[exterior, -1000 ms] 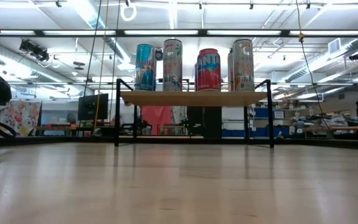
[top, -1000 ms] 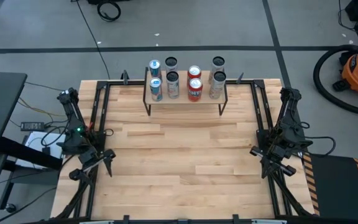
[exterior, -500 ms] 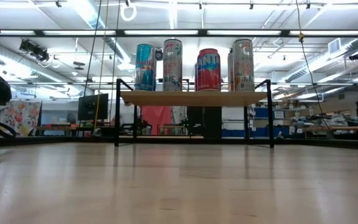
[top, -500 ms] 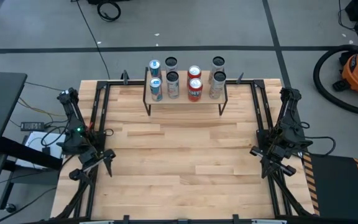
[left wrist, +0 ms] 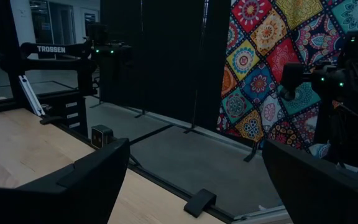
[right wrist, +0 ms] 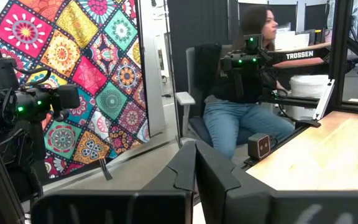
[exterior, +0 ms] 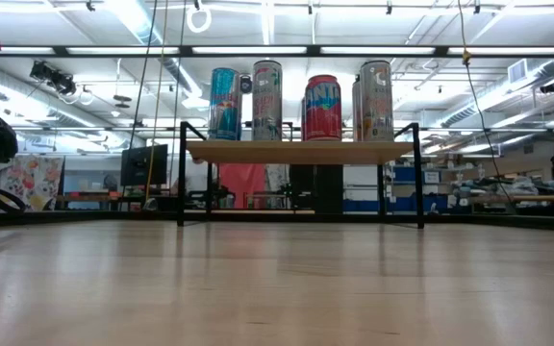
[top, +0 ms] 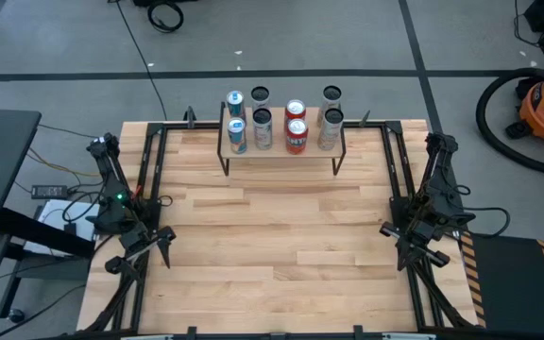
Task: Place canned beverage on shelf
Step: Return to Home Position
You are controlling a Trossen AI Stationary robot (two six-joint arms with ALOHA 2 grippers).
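Shelf (exterior: 296,152) at far edge of surface (top: 272,236), carrying eight upright cans (top: 296,138); stocking appears complete. Left claw (left wrist: 194,147), wide open, and right claw (right wrist: 194,157), closed, both empty, parked at near side edges.

The large wooden surface (top: 272,236) is pale planked butcher-block, smooth with a soft satin sheen. The low rectangular light-wood shelf (exterior: 301,152) looks matt, on thin black metal legs (exterior: 181,178). Its cylindrical metal cans (exterior: 323,108) have glossy printed skins. Upper right of the left wrist frame: patterned multicoloured cloth (left wrist: 272,56).
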